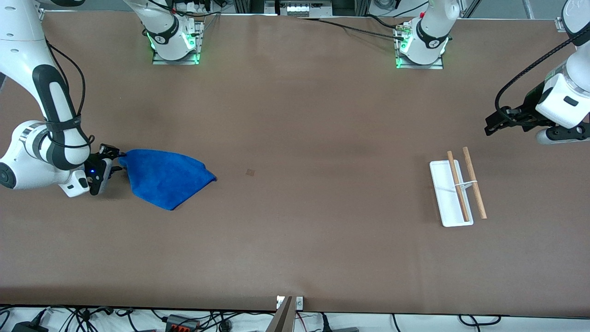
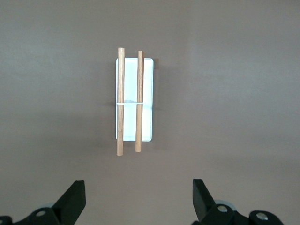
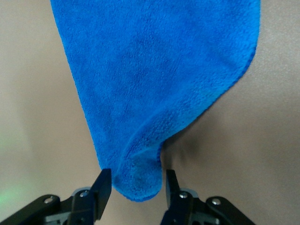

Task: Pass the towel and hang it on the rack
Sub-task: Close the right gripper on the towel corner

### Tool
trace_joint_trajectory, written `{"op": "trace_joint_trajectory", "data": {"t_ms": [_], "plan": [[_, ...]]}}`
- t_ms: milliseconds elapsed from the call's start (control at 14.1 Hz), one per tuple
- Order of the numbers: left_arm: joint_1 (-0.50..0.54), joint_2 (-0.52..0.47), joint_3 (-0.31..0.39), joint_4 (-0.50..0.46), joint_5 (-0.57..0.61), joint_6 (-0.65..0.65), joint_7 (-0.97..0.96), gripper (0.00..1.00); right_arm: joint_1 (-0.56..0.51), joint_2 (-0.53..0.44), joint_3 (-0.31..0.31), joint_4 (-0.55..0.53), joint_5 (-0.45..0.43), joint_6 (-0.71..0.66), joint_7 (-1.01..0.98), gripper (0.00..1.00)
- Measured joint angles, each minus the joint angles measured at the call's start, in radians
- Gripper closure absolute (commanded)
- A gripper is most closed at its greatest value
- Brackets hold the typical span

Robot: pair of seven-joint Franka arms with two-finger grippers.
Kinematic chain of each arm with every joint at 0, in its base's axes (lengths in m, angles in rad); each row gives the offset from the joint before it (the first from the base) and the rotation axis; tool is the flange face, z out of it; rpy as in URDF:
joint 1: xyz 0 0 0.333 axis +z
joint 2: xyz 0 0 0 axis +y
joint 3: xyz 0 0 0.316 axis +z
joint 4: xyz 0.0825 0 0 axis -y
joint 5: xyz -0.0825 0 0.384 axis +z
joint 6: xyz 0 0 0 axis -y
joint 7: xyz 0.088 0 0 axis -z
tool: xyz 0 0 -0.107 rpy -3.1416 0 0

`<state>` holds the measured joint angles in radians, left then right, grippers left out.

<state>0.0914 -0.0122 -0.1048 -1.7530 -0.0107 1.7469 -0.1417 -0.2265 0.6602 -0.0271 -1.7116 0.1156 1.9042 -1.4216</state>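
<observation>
The bright blue towel [image 1: 166,179] lies on the table at the right arm's end, drawn to a bunched corner [image 3: 138,185]. My right gripper [image 1: 116,160] is low at that corner. Its open jaws stand on either side of it, one finger [image 3: 103,185] touching the cloth, the other a little apart. The rack [image 1: 451,210], a white tray with two wooden rods [image 1: 474,182], stands toward the left arm's end. My left gripper [image 1: 489,128] hangs open and empty above the table beside the rack. The left wrist view shows the rack [image 2: 146,93] ahead of the gripper [image 2: 138,202].
The brown table [image 1: 295,221] stretches between towel and rack, with a small dark mark [image 1: 250,172] near its middle. Both arm bases [image 1: 175,44] stand along the table edge farthest from the front camera. Cables lie off the nearest edge.
</observation>
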Motion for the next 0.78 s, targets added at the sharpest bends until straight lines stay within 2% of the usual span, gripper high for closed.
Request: {"op": "trace_joint_trajectory", "data": {"t_ms": [142, 569, 783], "plan": [[0.000, 0.008, 0.000, 0.006, 0.000, 0.000, 0.000, 0.00, -0.001, 0.000, 0.000, 0.000, 0.000, 0.000, -0.001, 0.48], [-0.001, 0.022, -0.001, 0.042, -0.002, -0.032, 0.001, 0.00, -0.001, 0.000, 0.001, 0.000, 0.000, -0.002, -0.004, 1.00], [0.001, 0.035, 0.000, 0.056, -0.002, -0.040, 0.004, 0.00, 0.000, 0.000, 0.002, 0.000, 0.000, -0.002, -0.004, 1.00]]}}
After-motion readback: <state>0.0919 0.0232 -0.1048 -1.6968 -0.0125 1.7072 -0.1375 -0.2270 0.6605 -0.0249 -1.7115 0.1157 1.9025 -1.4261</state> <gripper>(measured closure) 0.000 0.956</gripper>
